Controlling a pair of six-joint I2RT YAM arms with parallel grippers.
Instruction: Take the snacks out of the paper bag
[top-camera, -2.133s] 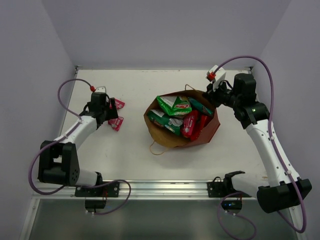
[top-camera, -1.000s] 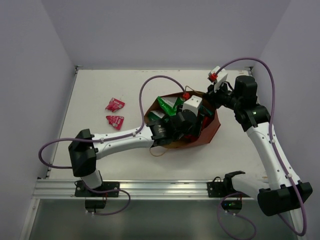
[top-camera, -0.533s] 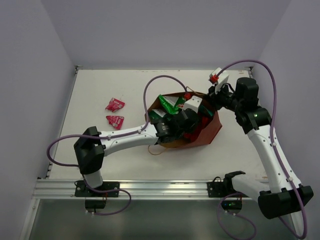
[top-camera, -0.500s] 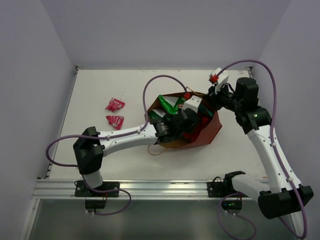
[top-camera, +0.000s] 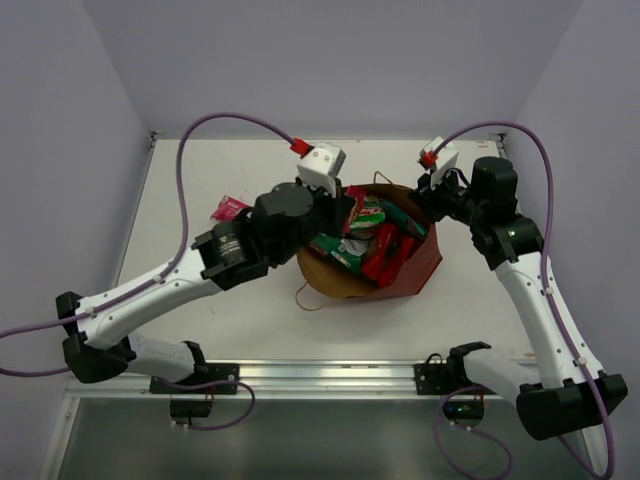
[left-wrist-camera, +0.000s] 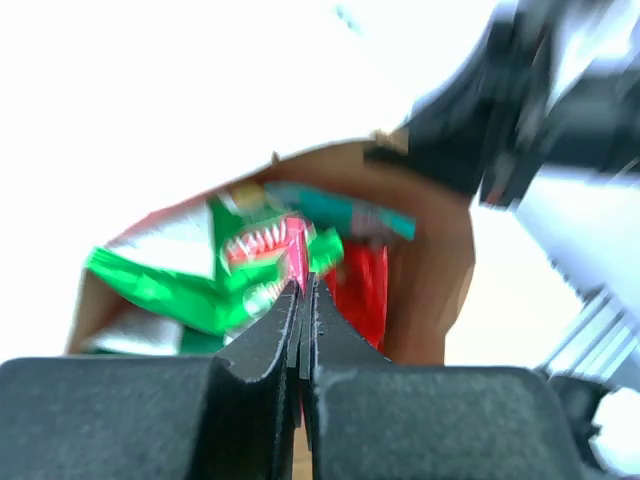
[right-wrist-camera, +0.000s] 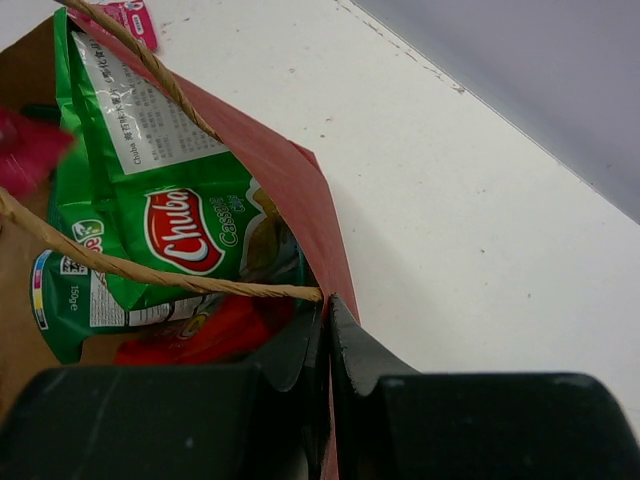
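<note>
The paper bag (top-camera: 412, 272) lies open in the middle of the table, red-brown outside and tan inside. In it I see a green-white chip bag (top-camera: 340, 250) (right-wrist-camera: 170, 220), a red packet (top-camera: 383, 250) and a teal packet (top-camera: 404, 214). My left gripper (top-camera: 349, 212) (left-wrist-camera: 303, 290) hangs above the bag's left rim, shut on a small red-pink sachet (left-wrist-camera: 297, 250) that sticks out past its tips. My right gripper (top-camera: 426, 204) (right-wrist-camera: 328, 305) is shut on the bag's far right rim (right-wrist-camera: 300, 190). Another red-pink sachet (top-camera: 228, 207) lies on the table to the left.
The raised left arm (top-camera: 250, 240) covers the table just left of the bag. A twisted paper handle (top-camera: 312, 298) lies on the table at the bag's near side, and another handle (right-wrist-camera: 150, 268) crosses the bag's mouth. Walls close the table at the back and sides.
The left gripper has shut inside the bag and risen out toward the upper left with a red-pink sachet. The right gripper has kept its hold on the rim.
</note>
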